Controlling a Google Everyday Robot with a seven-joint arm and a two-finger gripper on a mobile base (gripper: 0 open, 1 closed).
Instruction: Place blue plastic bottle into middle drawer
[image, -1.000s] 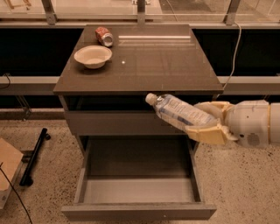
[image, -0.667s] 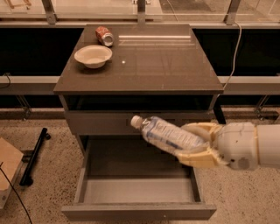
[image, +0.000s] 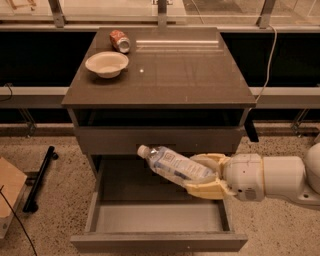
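Gripper holds bottle over drawer; label unreadable

Clear white-capped blue plastic bottle tilted, held in gripper, above open middle drawer

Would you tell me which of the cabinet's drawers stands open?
The middle drawer, lowest visible, below the shut drawer; the hand holds the blue plastic bottle over it.

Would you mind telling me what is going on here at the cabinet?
The robot's gripper is shut on the blue plastic bottle and holds it tilted, cap to the left, above the open middle drawer. The bottle is not yet inside. A white bowl and a can sit on the cabinet top.
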